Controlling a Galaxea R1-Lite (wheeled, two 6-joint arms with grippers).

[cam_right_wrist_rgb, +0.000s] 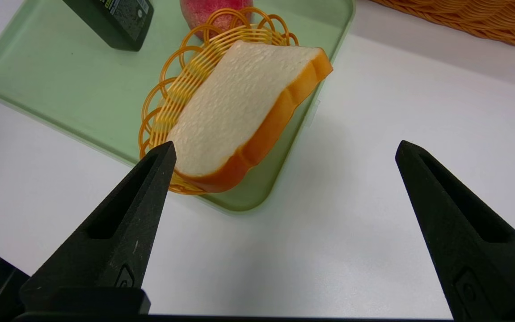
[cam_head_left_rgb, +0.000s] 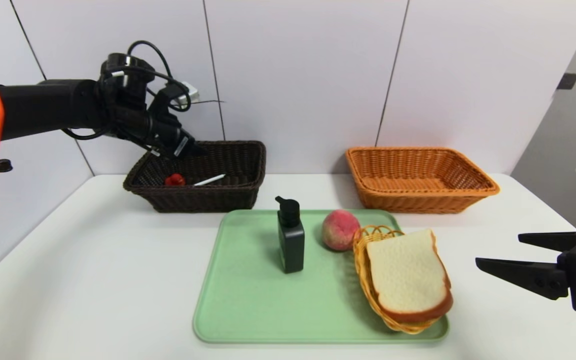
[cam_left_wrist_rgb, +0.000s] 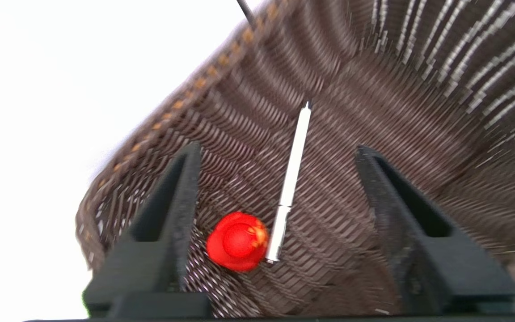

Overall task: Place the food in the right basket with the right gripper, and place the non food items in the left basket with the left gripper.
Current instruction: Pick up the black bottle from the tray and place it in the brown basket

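Left gripper [cam_left_wrist_rgb: 279, 150] over the dark basket [cam_head_left_rgb: 203, 199], jaws parted, nothing between them. White pen [cam_left_wrist_rgb: 291, 179] and red item [cam_left_wrist_rgb: 238, 241] lie inside. I should lift clear of the rim, then fetch the black bottle [cam_head_left_rgb: 292, 240], upright on the green tray [cam_head_left_rgb: 248, 310]. Right gripper [cam_head_left_rgb: 498, 251] idles open, beside the tray.

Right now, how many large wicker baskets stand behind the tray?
2: the dark brown basket behind its left side, under the left gripper, and the orange-tan basket behind its right side.
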